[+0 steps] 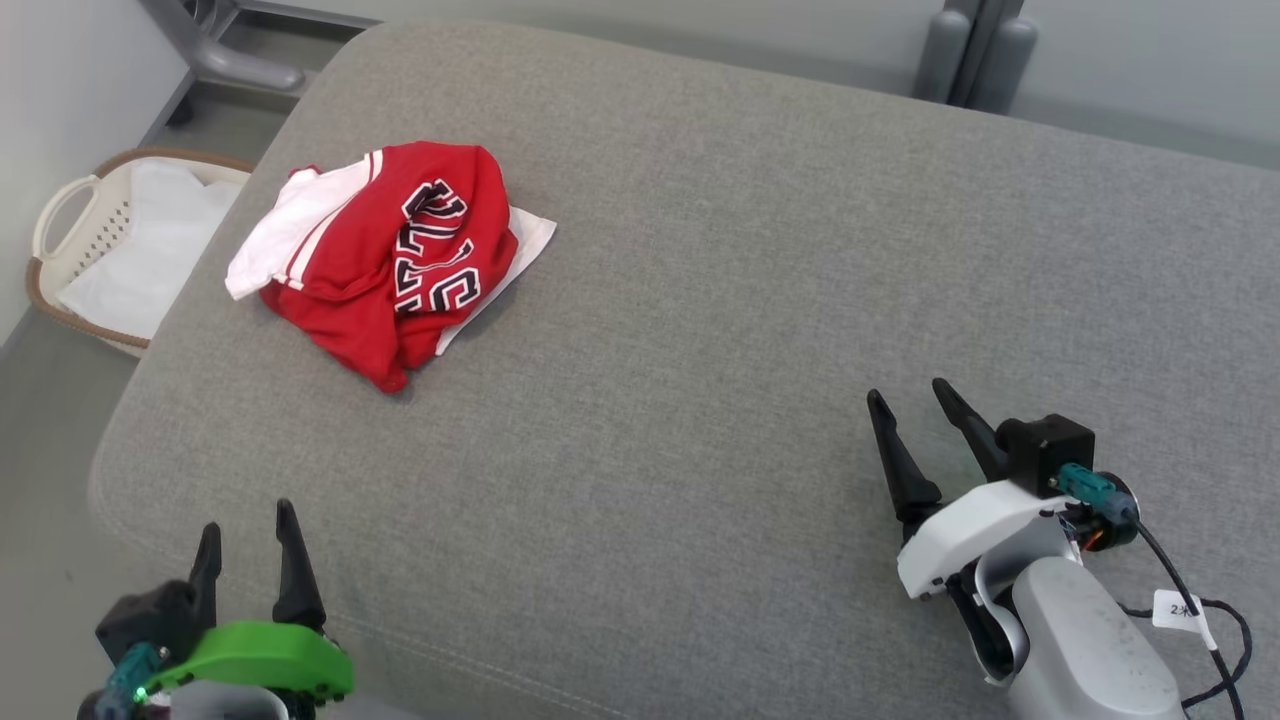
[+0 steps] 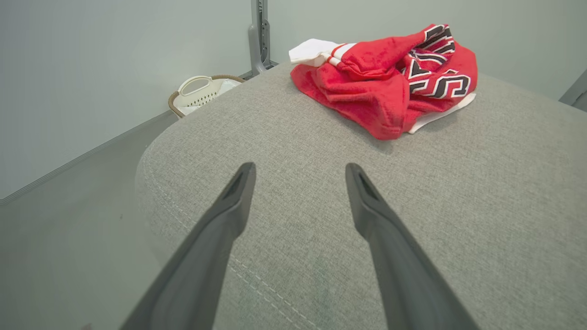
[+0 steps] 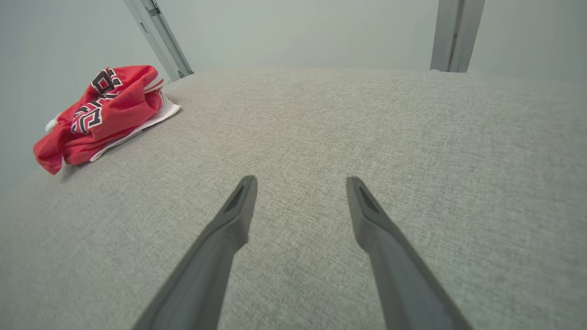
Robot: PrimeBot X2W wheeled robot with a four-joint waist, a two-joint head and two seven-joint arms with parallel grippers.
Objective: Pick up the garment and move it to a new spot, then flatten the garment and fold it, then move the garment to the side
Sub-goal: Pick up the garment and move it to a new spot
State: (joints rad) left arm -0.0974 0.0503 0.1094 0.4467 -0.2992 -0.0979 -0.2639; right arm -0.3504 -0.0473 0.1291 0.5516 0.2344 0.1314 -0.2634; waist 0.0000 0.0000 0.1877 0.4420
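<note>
Grey cushion (image 1: 700,300) bore the crumpled garment (image 1: 385,255) at ten o'clock. Left gripper (image 1: 247,535) and right gripper (image 1: 908,405) were spread, empty. Pickup pending; next move calls for reaching it.

Home laundry corner — basket (image 1: 97,238), grey cushion (image 1: 700,350)

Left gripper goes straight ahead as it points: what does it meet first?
Open left gripper likely meets the grey cushion first; skimming above it, the red garment lies ahead, slightly right. Depth is unclear.
</note>
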